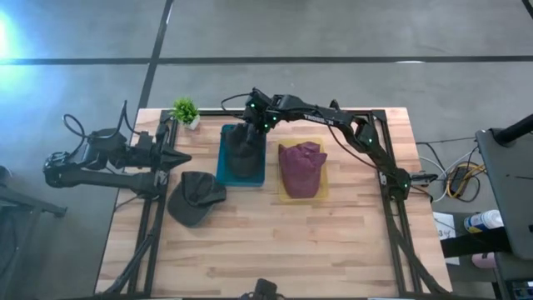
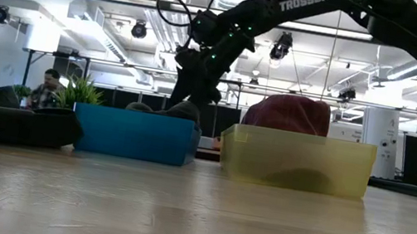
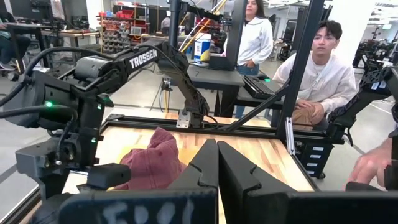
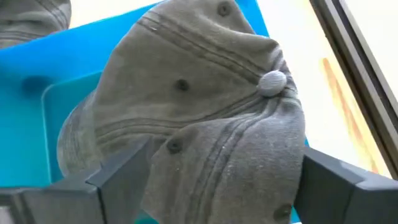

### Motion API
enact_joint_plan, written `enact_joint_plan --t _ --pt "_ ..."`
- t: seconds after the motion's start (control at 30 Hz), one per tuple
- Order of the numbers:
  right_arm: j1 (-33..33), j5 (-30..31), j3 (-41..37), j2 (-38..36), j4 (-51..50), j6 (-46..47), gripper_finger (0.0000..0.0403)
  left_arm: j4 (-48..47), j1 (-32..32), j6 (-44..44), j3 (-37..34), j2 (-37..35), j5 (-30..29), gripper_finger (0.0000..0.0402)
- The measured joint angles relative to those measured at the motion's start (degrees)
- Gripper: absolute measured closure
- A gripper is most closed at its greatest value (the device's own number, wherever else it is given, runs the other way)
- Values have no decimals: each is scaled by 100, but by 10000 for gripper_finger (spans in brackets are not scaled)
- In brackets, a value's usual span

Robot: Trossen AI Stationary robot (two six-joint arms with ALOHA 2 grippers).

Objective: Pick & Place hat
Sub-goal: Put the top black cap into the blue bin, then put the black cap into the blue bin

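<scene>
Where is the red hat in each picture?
High view: red hat in the yellow bin, right of the blue bin.
Low view: red hat above the yellow bin's wall.
Left wrist view: red hat mid-table.
Right wrist view: not shown.
Shared landmark: blue bin.

Wooden plank counter [image 1: 275, 242] on a dark metal frame. Directly on it: a blue bin [image 1: 226, 158] at centre far, a yellow bin [image 1: 324, 185] just right of it, a dark cap [image 1: 194, 197] lying near-left of the blue bin, and a small green potted plant [image 1: 185, 110] at the far left corner.
</scene>
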Motion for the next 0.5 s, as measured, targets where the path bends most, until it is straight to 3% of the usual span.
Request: enact_joint_plan --t 0.2,0.5 --pt "45 430 116 -67 -70 -336 55 0 -1 2 0 0 1 401" --pt "97 904 139 -572 -208 -687 62 0 -1 1 0 0 1 401"
